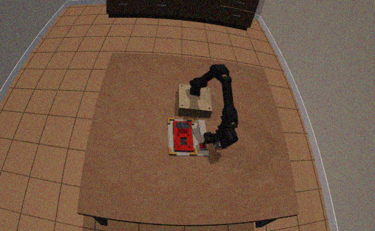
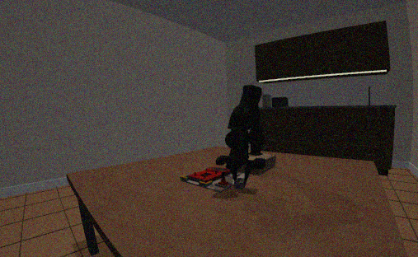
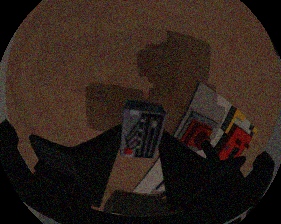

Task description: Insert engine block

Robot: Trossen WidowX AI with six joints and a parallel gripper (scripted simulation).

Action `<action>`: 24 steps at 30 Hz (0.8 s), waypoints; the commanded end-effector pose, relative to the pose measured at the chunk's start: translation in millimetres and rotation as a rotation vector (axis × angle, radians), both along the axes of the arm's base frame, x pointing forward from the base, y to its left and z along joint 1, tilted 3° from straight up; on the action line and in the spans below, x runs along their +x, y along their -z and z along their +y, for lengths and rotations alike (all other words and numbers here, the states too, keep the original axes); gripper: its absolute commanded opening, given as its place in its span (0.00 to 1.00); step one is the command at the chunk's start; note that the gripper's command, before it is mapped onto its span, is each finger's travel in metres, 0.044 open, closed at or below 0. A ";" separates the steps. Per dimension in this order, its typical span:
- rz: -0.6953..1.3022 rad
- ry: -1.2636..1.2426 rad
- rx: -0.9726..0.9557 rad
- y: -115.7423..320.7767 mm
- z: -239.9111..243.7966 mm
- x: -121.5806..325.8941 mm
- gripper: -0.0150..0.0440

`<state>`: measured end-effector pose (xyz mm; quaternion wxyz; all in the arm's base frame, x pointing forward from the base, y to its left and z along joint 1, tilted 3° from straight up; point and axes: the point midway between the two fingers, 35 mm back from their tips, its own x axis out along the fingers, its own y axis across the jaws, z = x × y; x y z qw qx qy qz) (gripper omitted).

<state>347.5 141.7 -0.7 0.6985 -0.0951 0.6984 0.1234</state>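
Brown tabletop (image 1: 141, 185) (image 2: 244, 218) (image 3: 56, 65) — tiled floor (image 1: 30, 148) (image 2: 5, 222) around, dark cabinets (image 1: 182, 9) (image 2: 326, 132) beyond.

Black gripper (image 1: 212, 145) (image 2: 241, 181) (image 3: 140, 131) closed on a gray engine block (image 1: 217, 144) (image 2: 239, 180) (image 3: 142, 131) beside a bright red car body (image 1: 183, 136) (image 2: 206, 175) (image 3: 236, 144).
The block's face, seen from the wrist, is gray with dark stripes, some slanting and some straight, and a small red patch at one corner; its end is dark. The red car body carries a dark gray panel at one end and a dark opening, with yellow-orange corner markers (image 1: 171, 120) (image 2: 190, 179) (image 3: 239, 116) on the white-and-gray board (image 1: 170, 138) (image 2: 216, 188) (image 3: 206, 100). A smaller piece (image 1: 203, 146) (image 2: 223, 183) (image 3: 197, 134) is red. The arm (image 1: 228, 92) (image 2: 244, 117) is black, the base block (image 1: 183, 103) (image 2: 269, 159) pale cream with dark dots near its corners, the table (image 1: 149, 185) (image 2: 289, 214) (image 3: 66, 65) mottled brown.
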 end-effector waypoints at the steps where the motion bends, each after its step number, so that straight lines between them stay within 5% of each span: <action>1: -0.010 0.001 0.009 -15.2 1.6 3.7 0.25; 24: -0.010 0.001 0.009 -87.8 -1.8 3.8 0.25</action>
